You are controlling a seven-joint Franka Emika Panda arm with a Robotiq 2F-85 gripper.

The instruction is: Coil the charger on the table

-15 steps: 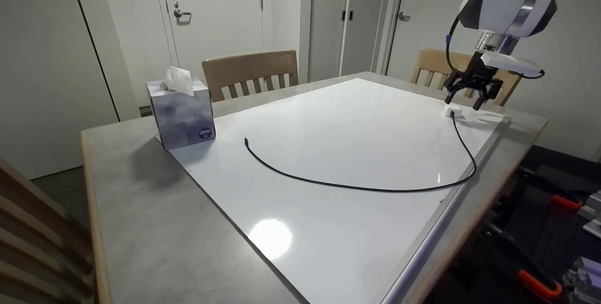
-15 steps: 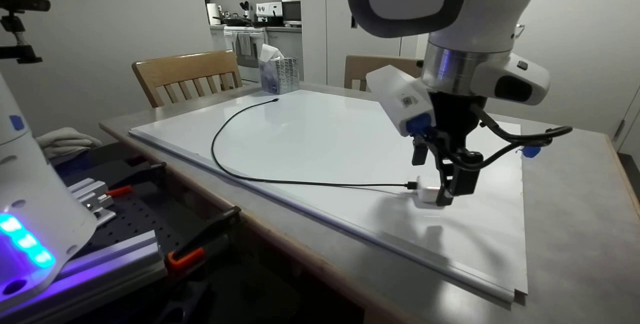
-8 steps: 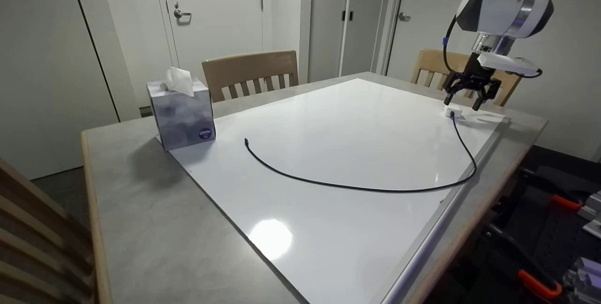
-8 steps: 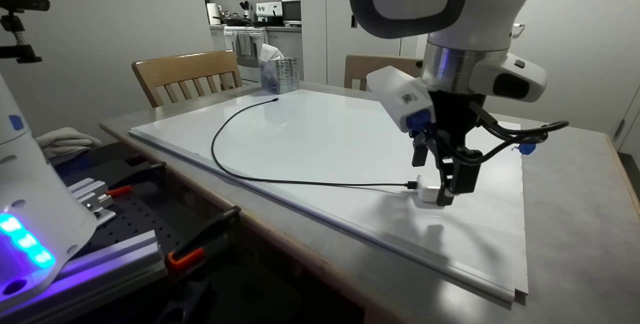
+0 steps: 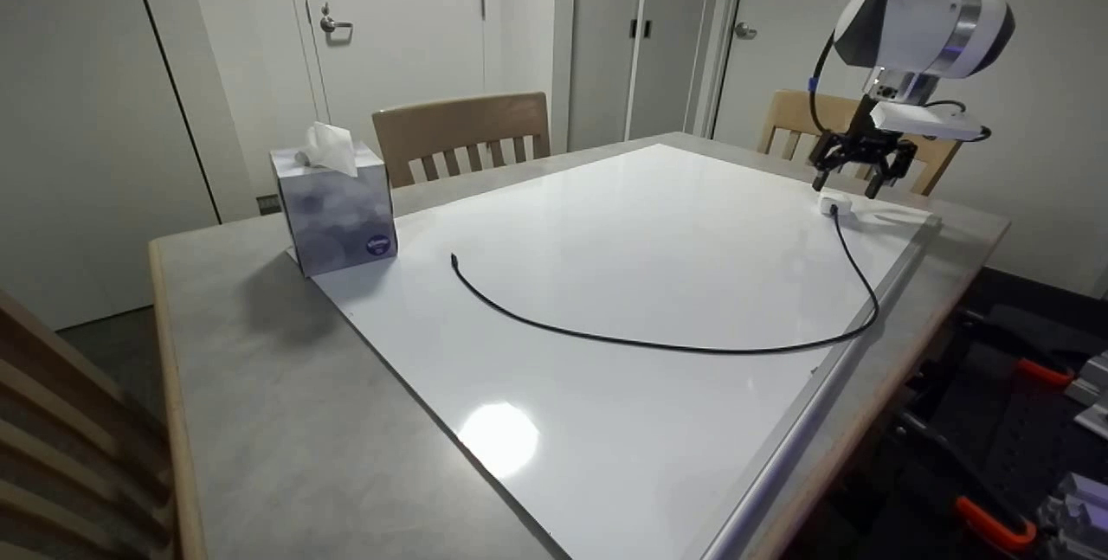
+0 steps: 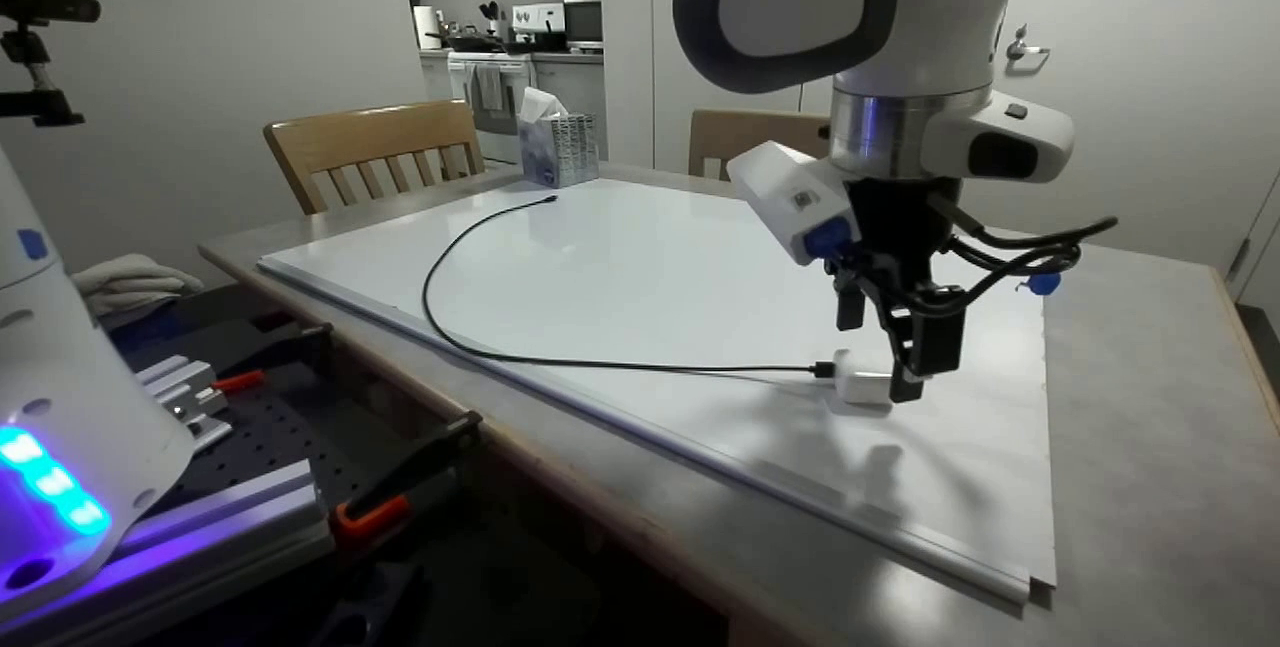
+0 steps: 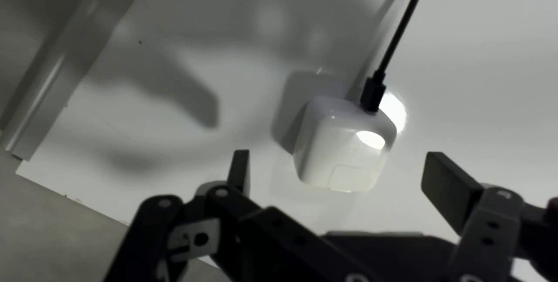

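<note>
Charger [image 5: 727, 351] on your table [image 5: 286, 439], tissue box [image 5: 338, 214] near its free tip, your gripper [image 5: 846, 189] spread above white adapter [image 7: 340, 155], black cable [image 6: 620, 365] loosely curved.

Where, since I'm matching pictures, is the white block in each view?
In an exterior view: white block at right, just above middle.
In an exterior view: white block right of centre, below middle.
Wrist view: white block just right of centre.
Shared landmark: the black cable plugged into it.
</note>
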